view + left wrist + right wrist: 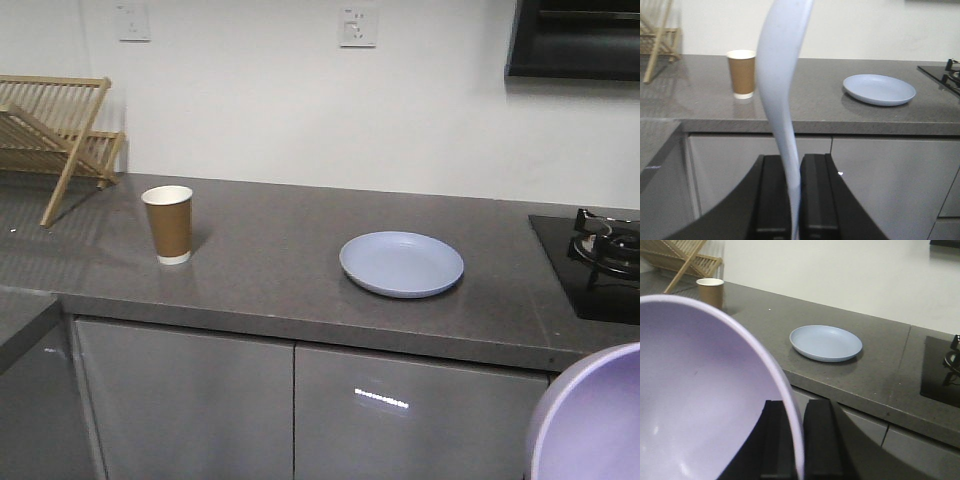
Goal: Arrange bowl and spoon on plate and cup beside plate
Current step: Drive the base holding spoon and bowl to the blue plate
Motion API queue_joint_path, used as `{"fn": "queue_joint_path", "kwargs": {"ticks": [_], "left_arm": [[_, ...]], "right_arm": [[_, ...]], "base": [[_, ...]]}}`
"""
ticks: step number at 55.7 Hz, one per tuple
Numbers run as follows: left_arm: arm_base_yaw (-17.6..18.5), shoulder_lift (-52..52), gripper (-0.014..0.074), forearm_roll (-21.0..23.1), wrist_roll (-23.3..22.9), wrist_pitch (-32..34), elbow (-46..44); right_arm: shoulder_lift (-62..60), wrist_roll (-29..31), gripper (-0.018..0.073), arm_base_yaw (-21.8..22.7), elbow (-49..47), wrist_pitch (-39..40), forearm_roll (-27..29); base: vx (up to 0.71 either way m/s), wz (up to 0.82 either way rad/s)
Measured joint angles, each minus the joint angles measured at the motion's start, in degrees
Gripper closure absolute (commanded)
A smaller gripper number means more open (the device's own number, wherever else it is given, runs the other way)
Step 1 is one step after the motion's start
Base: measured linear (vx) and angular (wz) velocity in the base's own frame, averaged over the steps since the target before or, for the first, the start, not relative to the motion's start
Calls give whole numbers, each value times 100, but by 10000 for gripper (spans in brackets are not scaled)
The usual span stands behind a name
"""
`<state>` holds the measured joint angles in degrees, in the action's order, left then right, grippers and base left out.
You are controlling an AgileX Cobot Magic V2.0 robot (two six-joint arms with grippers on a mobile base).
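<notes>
A kitchen: grey countertop [280, 270], gas hob [600, 255], wooden dish rack [55, 130], cabinets [190, 400] beneath.

The front view looks down on the desk [280, 270] from beyond its front edge. The wrist views sit lower, close behind spoon [782, 75] and bowl [700, 390], facing the wall [300, 100]. All three share plate [401, 264] and cup [169, 225].

The left tool [795, 162] was clamped on the spoon [782, 75]. Its two black fingers [774, 190] pressed the handle from either side, so the spoon stood upright out of the grip with its scoop uppermost. The right tool [797, 407] was closed on the rim of the bowl [700, 390], one finger against the inner face and the other against the outer, and the bowl was held on edge.
</notes>
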<state>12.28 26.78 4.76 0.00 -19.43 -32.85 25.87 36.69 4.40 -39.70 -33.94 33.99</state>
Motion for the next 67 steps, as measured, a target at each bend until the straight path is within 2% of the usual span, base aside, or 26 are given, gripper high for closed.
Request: {"fn": "queue_joint_path", "kwargs": {"ticks": [67], "left_arm": [[0, 0, 599, 0, 0, 0, 0]], "right_arm": [[-18, 0, 568, 0, 2, 0, 0]], "base": [[36, -6]]}}
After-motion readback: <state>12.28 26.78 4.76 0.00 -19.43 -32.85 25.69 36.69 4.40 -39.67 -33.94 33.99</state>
